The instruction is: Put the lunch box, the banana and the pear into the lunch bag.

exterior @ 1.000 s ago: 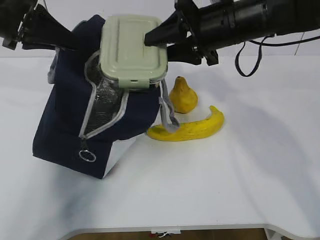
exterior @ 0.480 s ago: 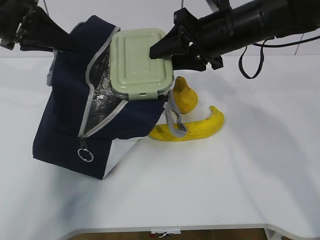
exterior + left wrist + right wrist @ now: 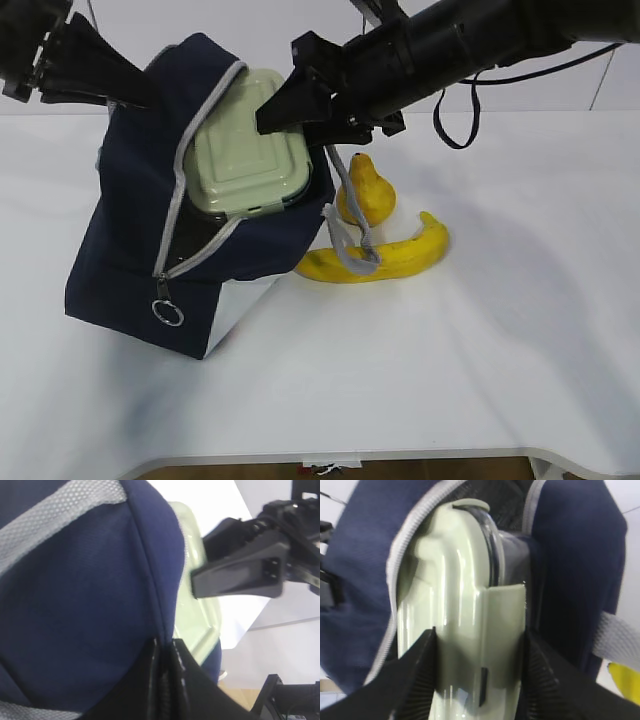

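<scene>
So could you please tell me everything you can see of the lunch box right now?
The lunch box is a clear container with rounded corners under a pale sage-green clip-on lid. It sits tilted, partly sunk into the open mouth of the navy bag, lid facing the camera. The right tool clamps its end; the bag's zipper edges frame it.

Sage-lidded lunch box (image 3: 243,160) sits tilted in the navy lunch bag's (image 3: 130,250) mouth, seemingly half in.

My right gripper (image 3: 479,672) clamps the lunch box (image 3: 455,630) across its pale green lid, one finger (image 3: 417,680) on each side. The box sits tilted in the open mouth of the lunch bag (image 3: 575,565), grey zipper edge (image 3: 395,580) alongside.
</scene>
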Controlling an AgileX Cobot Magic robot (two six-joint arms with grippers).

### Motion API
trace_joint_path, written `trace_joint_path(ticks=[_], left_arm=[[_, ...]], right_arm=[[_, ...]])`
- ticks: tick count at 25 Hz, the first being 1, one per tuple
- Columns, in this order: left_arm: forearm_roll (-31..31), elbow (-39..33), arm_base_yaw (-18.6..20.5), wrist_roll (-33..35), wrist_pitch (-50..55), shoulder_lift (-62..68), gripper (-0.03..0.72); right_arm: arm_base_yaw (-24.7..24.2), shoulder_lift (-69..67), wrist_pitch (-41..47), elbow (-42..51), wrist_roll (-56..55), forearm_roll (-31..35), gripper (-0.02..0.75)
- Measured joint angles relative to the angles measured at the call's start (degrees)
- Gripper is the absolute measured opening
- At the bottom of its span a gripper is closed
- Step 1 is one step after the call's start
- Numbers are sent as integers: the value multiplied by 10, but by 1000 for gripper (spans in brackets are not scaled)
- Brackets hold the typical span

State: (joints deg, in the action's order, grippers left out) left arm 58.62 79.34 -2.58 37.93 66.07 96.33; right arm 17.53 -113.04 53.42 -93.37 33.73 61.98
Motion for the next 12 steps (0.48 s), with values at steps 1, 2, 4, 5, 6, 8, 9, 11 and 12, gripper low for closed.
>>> trace_joint_path(ticks=[1,2,4,5,6,8,9,11,12], left_arm=[[1,0,0,0,2,0,8],[1,0,0,0,3,0,8],[1,0,0,0,6,0,8],[1,0,0,0,6,0,8],[1,0,0,0,7,0,8],[1,0,0,0,8,0,8],[1,0,0,0,8,0,8],[-2,0,0,0,7,0,8],[-4,0,0,0,7,0,8]], right_arm=[[0,-5,0,-5,-2,-4,384],[0,-10,1,-9,-5,-8,384],[1,-20,-1,-20,-9,-12,384],[3,-27,-3,-25,-10,-13,384],[4,-32,-6,-31,-12,-13,384],[12,-45,-10,-43,-20,-14,384],[15,-51,-11,-48,-27,-14,384],[25,-62,-11,-59,-51,-14,384],[28,-69,-12,-65,-61,-14,384]])
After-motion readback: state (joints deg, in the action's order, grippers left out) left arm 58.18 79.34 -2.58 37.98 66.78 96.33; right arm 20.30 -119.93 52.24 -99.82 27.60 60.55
